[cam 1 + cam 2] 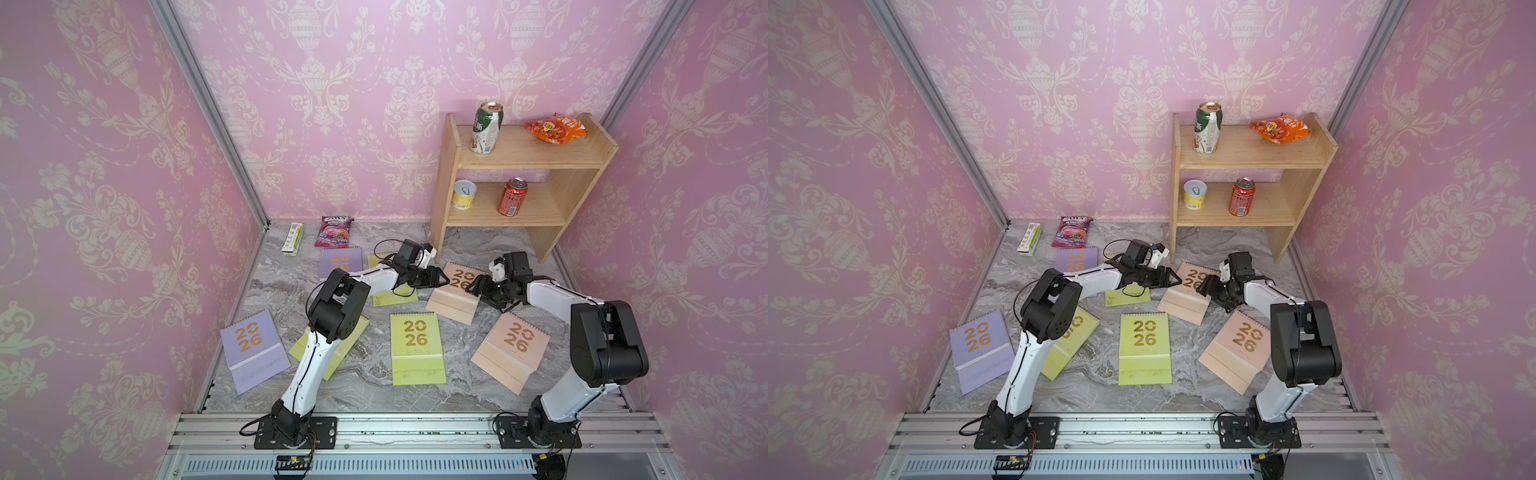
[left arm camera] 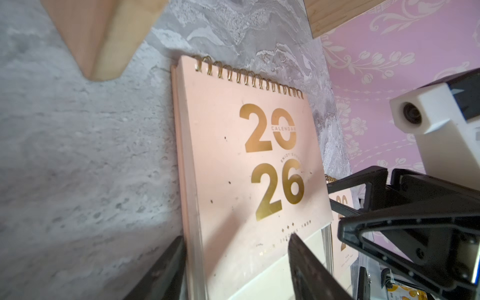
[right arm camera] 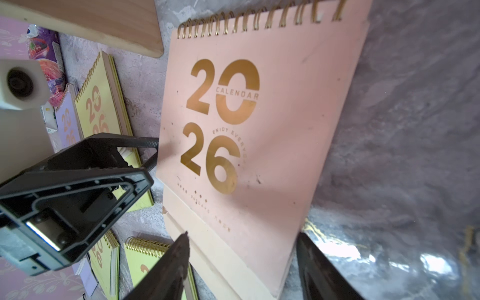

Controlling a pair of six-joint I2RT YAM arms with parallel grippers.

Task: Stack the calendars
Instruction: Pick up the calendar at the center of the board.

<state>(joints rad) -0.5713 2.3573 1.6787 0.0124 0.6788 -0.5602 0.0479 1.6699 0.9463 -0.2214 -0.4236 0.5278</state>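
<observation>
Right now my left fingers (image 2: 163,272) and right fingers (image 3: 168,270) stand parted, clamped on nothing, one pair at each side edge of the peach calendar (image 3: 272,130) lying on the counter (image 1: 374,399) between them, so I judge a pick-up is in hand: next, close squarely and lift.

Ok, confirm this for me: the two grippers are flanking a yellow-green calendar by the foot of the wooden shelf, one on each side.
Not quite. The calendar between the left gripper and the right gripper is peach-pink, not yellow-green; both wrist views show its cover up close. The rest holds: it lies by the foot of the wooden shelf, one gripper on each side.
</observation>
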